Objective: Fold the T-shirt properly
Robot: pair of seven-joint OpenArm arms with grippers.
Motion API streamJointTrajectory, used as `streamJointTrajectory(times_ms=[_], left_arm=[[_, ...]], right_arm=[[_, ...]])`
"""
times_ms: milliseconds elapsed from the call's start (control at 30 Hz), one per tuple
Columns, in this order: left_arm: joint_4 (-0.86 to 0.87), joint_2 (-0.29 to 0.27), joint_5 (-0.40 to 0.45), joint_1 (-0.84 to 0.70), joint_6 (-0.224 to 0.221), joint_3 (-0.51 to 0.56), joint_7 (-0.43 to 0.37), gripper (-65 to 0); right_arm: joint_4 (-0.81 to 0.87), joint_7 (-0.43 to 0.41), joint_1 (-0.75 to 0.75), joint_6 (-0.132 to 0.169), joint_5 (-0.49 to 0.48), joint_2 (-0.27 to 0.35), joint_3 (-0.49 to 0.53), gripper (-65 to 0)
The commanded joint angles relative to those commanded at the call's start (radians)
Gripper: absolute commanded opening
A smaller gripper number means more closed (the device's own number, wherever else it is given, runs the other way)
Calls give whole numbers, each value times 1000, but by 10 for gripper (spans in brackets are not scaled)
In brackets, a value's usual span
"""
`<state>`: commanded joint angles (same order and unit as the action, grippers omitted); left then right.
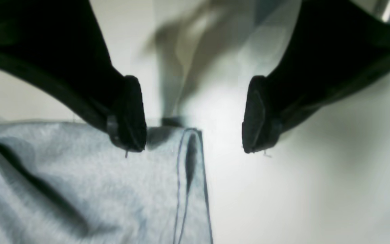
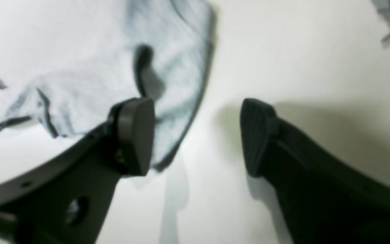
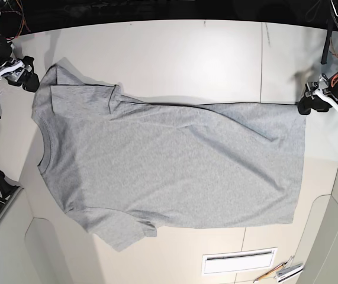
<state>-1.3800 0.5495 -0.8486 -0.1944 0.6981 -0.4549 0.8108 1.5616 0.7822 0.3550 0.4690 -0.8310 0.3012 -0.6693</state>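
Observation:
The heather-grey T-shirt (image 3: 169, 165) lies flat on the white table, plain side up, with its neck to the left and its hem to the right. Its far sleeve (image 3: 83, 94) is folded onto the body. My left gripper (image 3: 303, 105) is open at the far hem corner. In the left wrist view that gripper (image 1: 191, 147) straddles the corner of the T-shirt (image 1: 80, 183), one finger (image 1: 129, 115) over cloth, the other over bare table. My right gripper (image 3: 29, 74) is open beside the far shoulder. In the right wrist view it (image 2: 195, 135) hovers at the edge of the T-shirt (image 2: 90, 74), holding nothing.
A white slotted plate (image 3: 238, 261) and some pens (image 3: 281, 272) lie near the table's front edge. Red and black cables (image 3: 3, 18) hang at the back left. The table (image 3: 186, 53) has bare surface behind the shirt.

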Motion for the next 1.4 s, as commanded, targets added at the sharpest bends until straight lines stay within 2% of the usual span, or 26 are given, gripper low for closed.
streamJointTrajectory(times_ms=[200, 333, 433, 600, 700, 767, 800, 833, 900, 933, 967, 1033, 1167, 1233, 1400], left_arm=[[80, -29, 7, 10, 0, 0, -49, -175], [147, -32, 16, 31, 0, 0, -60, -175], [148, -37, 16, 30, 0, 16, -52, -175], [146, -37, 16, 28, 0, 124, -13, -175], [145, -37, 24, 28, 0, 183, -14, -176], [144, -36, 36, 28, 0, 185, -14, -185], [143, -36, 48, 28, 0, 185, -13, -234], [143, -37, 54, 28, 0, 186, -13, -320], [143, -36, 53, 28, 0, 186, -13, -539], [143, -36, 53, 28, 0, 186, -13, -620], [143, -35, 52, 28, 0, 186, -13, -650], [140, -32, 48, 28, 0, 185, 1, -650], [66, -31, -10, 25, 0, 185, 125, -650], [8, -31, -39, 16, 0, 185, 163, -650], [-138, -31, -53, -59, 0, 185, 182, -650]], right_arm=[[-65, 0, -7, 39, -40, -24, 5, -257], [-94, 0, -42, 41, -41, -53, 19, -257], [-99, 0, -67, 42, -37, -69, 77, -257], [-99, -6, -78, 41, -17, -71, 210, -257], [-98, -20, -83, 40, -10, -81, 229, -258], [-98, -23, -83, 40, 6, -89, 229, -266], [-98, -23, -82, 40, 5, -89, 229, -304], [-98, -23, -83, 40, 10, -88, 229, -365], [-98, -26, -83, 41, 12, -88, 229, -539], [-98, -29, -83, 44, 12, -88, 229, -621], [-98, -30, -83, 51, 13, -87, 227, -650], [-96, -28, -83, 103, 12, -87, 209, -650], [-74, -13, -78, 105, 4, -82, 139, -650], [-67, 10, -74, 116, -19, -66, 113, -650], [-64, 16, -18, 119, -52, 4, 100, -650]])
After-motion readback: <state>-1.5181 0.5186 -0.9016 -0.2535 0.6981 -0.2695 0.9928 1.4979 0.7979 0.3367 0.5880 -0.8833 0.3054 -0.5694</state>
